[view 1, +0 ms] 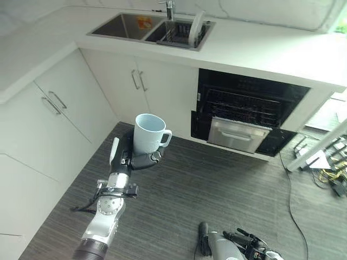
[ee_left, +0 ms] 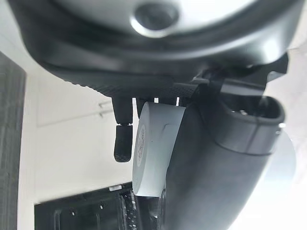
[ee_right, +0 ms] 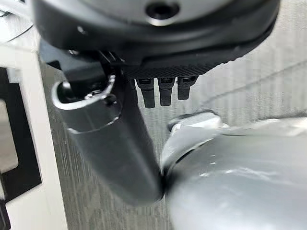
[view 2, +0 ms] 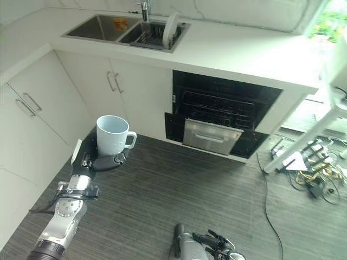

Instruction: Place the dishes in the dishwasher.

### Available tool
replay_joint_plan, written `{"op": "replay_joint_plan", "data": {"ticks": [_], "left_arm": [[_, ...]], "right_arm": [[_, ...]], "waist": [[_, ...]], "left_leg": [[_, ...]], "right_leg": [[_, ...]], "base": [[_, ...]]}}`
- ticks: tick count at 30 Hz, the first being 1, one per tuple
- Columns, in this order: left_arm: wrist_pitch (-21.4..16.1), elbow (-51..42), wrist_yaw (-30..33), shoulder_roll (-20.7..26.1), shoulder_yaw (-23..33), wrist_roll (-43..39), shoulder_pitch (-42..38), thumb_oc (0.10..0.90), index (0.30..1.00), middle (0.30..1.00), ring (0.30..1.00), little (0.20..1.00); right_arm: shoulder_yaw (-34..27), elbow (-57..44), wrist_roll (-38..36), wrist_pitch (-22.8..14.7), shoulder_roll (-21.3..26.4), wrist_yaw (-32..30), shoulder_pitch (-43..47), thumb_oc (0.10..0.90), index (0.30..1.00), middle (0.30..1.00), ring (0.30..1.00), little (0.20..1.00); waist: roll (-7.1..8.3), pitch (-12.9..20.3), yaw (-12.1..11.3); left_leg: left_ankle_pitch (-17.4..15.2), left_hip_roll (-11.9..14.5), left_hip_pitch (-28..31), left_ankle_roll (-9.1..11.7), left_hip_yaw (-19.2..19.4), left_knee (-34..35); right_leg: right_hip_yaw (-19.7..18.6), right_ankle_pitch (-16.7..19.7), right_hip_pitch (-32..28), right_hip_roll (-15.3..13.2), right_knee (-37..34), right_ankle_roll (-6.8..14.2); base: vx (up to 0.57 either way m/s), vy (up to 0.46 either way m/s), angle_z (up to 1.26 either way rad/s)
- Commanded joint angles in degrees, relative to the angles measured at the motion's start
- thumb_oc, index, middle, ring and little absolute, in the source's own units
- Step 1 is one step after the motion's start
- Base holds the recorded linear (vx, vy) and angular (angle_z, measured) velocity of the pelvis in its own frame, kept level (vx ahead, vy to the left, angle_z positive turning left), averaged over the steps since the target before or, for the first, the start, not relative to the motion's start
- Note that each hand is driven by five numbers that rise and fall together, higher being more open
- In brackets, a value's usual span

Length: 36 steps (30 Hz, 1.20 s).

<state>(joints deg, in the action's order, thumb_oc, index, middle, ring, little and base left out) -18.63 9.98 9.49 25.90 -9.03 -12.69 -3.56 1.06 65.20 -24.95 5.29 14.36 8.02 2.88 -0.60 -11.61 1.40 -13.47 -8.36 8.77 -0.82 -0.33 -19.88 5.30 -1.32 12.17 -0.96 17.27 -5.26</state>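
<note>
A dark wood-grain floor [view 1: 217,184] ran beneath an L-shaped run of white cabinets [view 1: 65,119] topped by a pale, smooth counter [view 1: 260,49]. At about twelve o'clock in the head views sat a double stainless sink [view 1: 116,26]: two rectangular basins, the right one holding a dark wire rack [view 1: 176,35] with one white plate [view 1: 196,24] standing on edge. One chrome tap [view 1: 169,8] rose behind the basins. Four slim metal bar handles showed on the cabinet doors and drawers.

At roughly two o'clock the dishwasher [view 1: 249,111] stood open, a black cavity with wire racks inside and one brushed-metal pull-out front [view 1: 238,134] at its base.

One mug [view 1: 148,133], pale blue-white, smooth and cylindrical with a single loop handle pointing toward three o'clock, stood upright at about nine o'clock, well apart from the dishwasher. The left hand [view 1: 135,158] grasped it from below, dark fingers [view 1: 153,158] curled round its lower wall and the dark thumb along the near side.

The right hand [view 1: 244,241] hung low at six o'clock above the floor; in its wrist view the fingers [ee_right: 164,91] were nearly fully open and held nothing. A tangle of cables [view 1: 331,176] lay at three o'clock beside a white frame leg [view 1: 320,149].
</note>
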Motion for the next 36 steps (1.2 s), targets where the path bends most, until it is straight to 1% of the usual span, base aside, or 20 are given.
{"op": "replay_joint_plan", "data": {"ticks": [1, 3, 4, 6, 7, 8, 10, 12, 14, 16, 23, 26, 27, 29, 30, 31, 32, 34, 35, 36], "left_arm": [[-6.09, -9.95, 0.03, 1.24, 2.23, 0.93, -6.75, 0.400, 0.300, 0.300, 0.300, 0.300], [-5.22, -10.48, -0.90, 1.25, 2.56, 0.07, -6.95, 0.400, 0.300, 0.300, 0.300, 0.300], [-4.85, -10.31, -1.54, 1.22, 2.75, -0.47, -7.20, 0.400, 0.300, 0.300, 0.300, 0.300], [-4.86, -9.98, -1.52, 1.52, 2.79, -0.63, -7.29, 0.400, 0.300, 0.300, 0.300, 0.300], [-5.04, -9.83, -1.34, 2.01, 2.94, -0.85, -7.12, 0.400, 0.300, 0.300, 0.300, 0.300], [-5.33, -9.75, -1.08, 2.44, 3.14, -1.13, -6.77, 0.400, 0.300, 0.300, 0.300, 0.300], [-5.20, -9.33, -1.26, 2.49, 3.46, -1.54, -6.81, 0.400, 0.300, 0.300, 0.300, 0.300], [-5.04, -8.83, -2.25, 2.43, 3.62, -1.66, -7.23, 0.400, 0.300, 0.300, 0.300, 0.300], [-5.38, -8.40, -2.76, 2.55, 3.25, -1.67, -7.40, 0.400, 0.300, 0.300, 0.300, 0.300], [-5.83, -8.70, -2.80, 2.82, 3.24, -2.56, -6.70, 0.400, 0.300, 0.300, 0.300, 0.300], [-5.31, -8.64, -3.61, 3.54, 2.71, -4.04, -5.44, 0.400, 0.300, 0.300, 0.300, 0.300], [-4.81, -8.93, -3.40, 3.93, 2.81, -4.47, -5.14, 0.400, 0.300, 0.300, 0.300, 0.300], [-4.77, -8.94, -3.22, 3.97, 2.87, -4.46, -4.99, 0.400, 0.300, 0.300, 0.300, 0.300], [-4.65, -9.37, -2.31, 4.22, 3.17, -3.58, -4.56, 0.400, 0.300, 0.300, 0.300, 0.300], [-4.23, -9.53, -1.85, 4.51, 3.26, -3.43, -4.65, 0.400, 0.300, 0.300, 0.300, 0.300], [-3.98, -9.49, -1.47, 4.66, 3.17, -3.45, -4.93, 0.400, 0.300, 0.300, 0.300, 0.300], [-4.31, -8.77, -0.81, 4.76, 3.08, -3.67, -5.65, 0.400, 0.300, 0.300, 0.300, 0.300], [-4.17, -8.86, -0.62, 4.73, 3.80, -3.49, -5.87, 0.400, 0.300, 0.300, 0.300, 0.300], [-4.16, -8.86, -0.53, 4.73, 4.35, -3.26, -5.90, 0.400, 0.300, 0.300, 0.300, 0.300], [-4.16, -8.92, -0.43, 4.81, 4.83, -2.97, -5.76, 0.400, 0.300, 0.300, 0.300, 0.300]], "right_arm": [[2.34, 1.79, -1.45, -0.85, 2.73, -0.11, -3.35, 0.800, 0.900, 0.900, 0.900, 0.900], [2.78, 1.31, -1.36, -1.08, 3.06, -0.26, -2.45, 0.800, 0.900, 0.900, 0.900, 0.900], [3.18, 1.13, -1.94, -1.01, 3.19, -0.47, -1.86, 0.800, 0.900, 0.900, 0.900, 0.900], [3.67, 1.23, -2.48, -0.37, 3.25, -0.27, -0.75, 0.800, 0.900, 0.900, 0.900, 0.900], [3.98, 1.34, -2.37, -0.05, 3.20, -0.14, -0.30, 0.800, 0.900, 0.900, 0.900, 0.900], [4.30, 1.66, -1.91, 0.29, 3.24, -0.07, 0.12, 0.800, 0.900, 0.900, 0.900, 0.900], [4.46, 2.34, -1.72, 0.39, 3.14, -0.51, 0.16, 0.800, 0.900, 0.900, 0.900, 0.900], [4.53, 2.83, -3.03, 0.31, 2.91, -1.12, -0.14, 0.800, 0.900, 0.900, 0.900, 0.900], [3.77, 3.90, -3.71, -0.12, 2.88, -0.42, -1.12, 0.800, 0.900, 0.900, 0.900, 0.900], [3.54, 4.10, -3.72, -0.19, 2.16, -0.38, -1.92, 0.800, 0.900, 0.900, 0.900, 0.900], [3.12, 4.25, -1.86, -0.94, 0.87, -2.00, -2.89, 0.800, 0.900, 0.900, 0.900, 0.900], [3.14, 4.02, -1.23, -1.01, 0.57, -2.54, -2.78, 0.800, 0.900, 0.900, 0.900, 0.900], [3.25, 3.90, -0.93, -1.16, 0.35, -2.79, -2.62, 0.800, 0.900, 0.900, 0.900, 0.900], [3.48, 3.42, 0.90, -1.99, 0.09, -3.44, -2.13, 0.800, 0.900, 0.900, 0.900, 0.900], [3.49, 3.05, 1.55, -2.01, -0.04, -3.69, -1.94, 0.800, 0.900, 0.900, 0.900, 0.900], [3.54, 2.70, 1.73, -2.00, -0.10, -3.85, -1.89, 0.800, 0.900, 0.900, 0.900, 0.900], [3.89, 2.19, 1.31, -2.64, 0.08, -3.69, -2.20, 0.800, 0.900, 0.900, 0.900, 0.900], [4.11, 1.97, 1.47, -2.93, 0.31, -3.19, -2.32, 0.800, 0.900, 0.900, 0.900, 0.900], [4.13, 1.99, 1.87, -2.99, 0.43, -2.83, -2.33, 0.800, 0.900, 0.900, 0.900, 0.900], [4.15, 2.13, 2.28, -2.93, 0.43, -2.55, -2.24, 0.800, 0.900, 0.900, 0.900, 0.900]], "waist": [[2.73, 3.12, 0.79], [2.71, 2.51, 0.14], [2.75, 2.17, -0.31], [2.75, 1.98, -0.74], [2.43, 2.11, -1.05], [1.23, 1.82, -1.67], [0.34, 1.84, -2.42], [-0.12, 2.35, -2.18], [-1.12, 3.59, -1.39], [-1.70, 4.32, -0.66], [-2.18, 5.74, 0.73], [-2.38, 5.90, 0.78], [-2.55, 5.79, 0.70], [-3.28, 4.97, 0.64], [-3.64, 4.31, 0.86], [-3.64, 3.75, 1.03], [-3.28, 2.85, 1.30], [-2.90, 2.52, 0.93], [-2.18, 2.14, 0.63], [-1.14, 1.80, 0.19]], "left_leg": [[5.79, 3.99, -8.04, 0.57, 2.98, -5.72], [7.51, 4.63, -13.57, 1.12, 3.32, -14.52], [7.64, 5.18, -16.31, 0.75, 3.44, -14.95], [6.62, 5.90, -16.17, 0.09, 3.79, -8.76], [6.78, 6.06, -15.17, 0.33, 3.34, -1.05], [5.83, 6.43, -17.55, 1.25, 1.34, 2.69], [6.70, 5.92, -20.88, 1.95, -0.67, 2.69], [6.03, 6.61, -21.59, 1.72, -0.27, 2.69], [4.18, 6.85, -20.95, 1.40, -0.55, 2.69], [2.52, 6.55, -19.13, 0.93, -0.10, 2.69], [-0.33, 5.80, -16.14, -1.06, 2.10, 2.69], [-1.10, 5.91, -15.52, -1.78, 3.02, 2.69], [-1.35, 5.99, -15.31, -2.09, 3.26, 2.69], [-2.04, 6.27, -14.63, -3.19, 3.42, 2.69], [-2.40, 6.17, -14.23, -3.85, 2.73, 2.69], [-2.59, 5.90, -14.02, -4.24, 2.26, 2.69], [-2.77, 5.57, -13.50, -4.38, 1.47, 2.69], [-2.70, 5.84, -13.04, -3.86, 1.40, 2.69], [-2.91, 5.70, -12.48, -3.44, 1.20, 2.69], [-3.30, 5.35, -11.87, -3.02, 1.19, 2.69]], "right_leg": [[-1.72, -6.99, -5.13, -1.37, -0.08, 9.16], [-2.04, -7.56, -6.59, -0.85, -0.08, 7.94], [-2.46, -8.06, -7.51, -0.50, -0.08, 7.49], [-3.24, -9.08, -8.26, -0.15, -0.08, 7.67], [-3.72, -9.74, -8.47, 0.22, -0.08, 8.07], [-4.13, -10.65, -9.11, 1.29, -0.08, 8.67], [-4.97, -11.44, -9.85, 2.11, -0.08, 8.95], [-4.39, -11.86, -9.51, 1.99, -0.08, 9.29], [-2.48, -11.81, -8.63, 1.19, -0.08, 9.88], [-1.81, -11.31, -8.03, 0.27, -0.08, 10.47], [-2.75, -10.16, -7.79, -1.26, -0.08, 11.88], [-1.84, -9.83, -8.13, -1.77, -0.08, 12.18], [-1.00, -9.27, -8.57, -1.75, -0.08, 12.25], [1.18, -5.43, -9.72, -0.84, -0.08, 12.59], [0.91, -3.42, -8.66, -0.44, 2.93, 12.98], [0.37, -2.67, -6.90, -0.50, 6.09, 13.30], [-0.02, -1.72, -4.81, -1.86, 7.01, 13.70], [0.63, -1.38, -5.83, -3.92, 2.13, 14.17], [0.14, -1.03, -5.50, -5.96, -0.08, 14.72], [-0.96, -1.21, -3.80, -8.19, -0.08, 15.28]], "base": [[0.11, -0.149, 0.16], [0.08, -0.093, -0.22], [0.11, -0.041, -0.26], [0.16, 0.043, -0.20], [0.20, 0.153, -0.30], [0.19, 0.176, -0.19], [0.15, 0.140, -0.17], [0.10, 0.120, -0.49], [0.12, 0.191, -0.51], [0.12, 0.171, -0.28], [0.12, 0.112, -0.16], [0.05, 0.077, -0.28], [0.06, 0.078, -0.27], [0.05, 0.055, -0.44], [-0.01, 0.002, -0.70], [-0.01, -0.125, -0.71], [0.01, -0.200, -0.50], [0.04, -0.284, -0.10], [0.05, -0.392, 0.00], [0.09, -0.523, -0.12]]}}
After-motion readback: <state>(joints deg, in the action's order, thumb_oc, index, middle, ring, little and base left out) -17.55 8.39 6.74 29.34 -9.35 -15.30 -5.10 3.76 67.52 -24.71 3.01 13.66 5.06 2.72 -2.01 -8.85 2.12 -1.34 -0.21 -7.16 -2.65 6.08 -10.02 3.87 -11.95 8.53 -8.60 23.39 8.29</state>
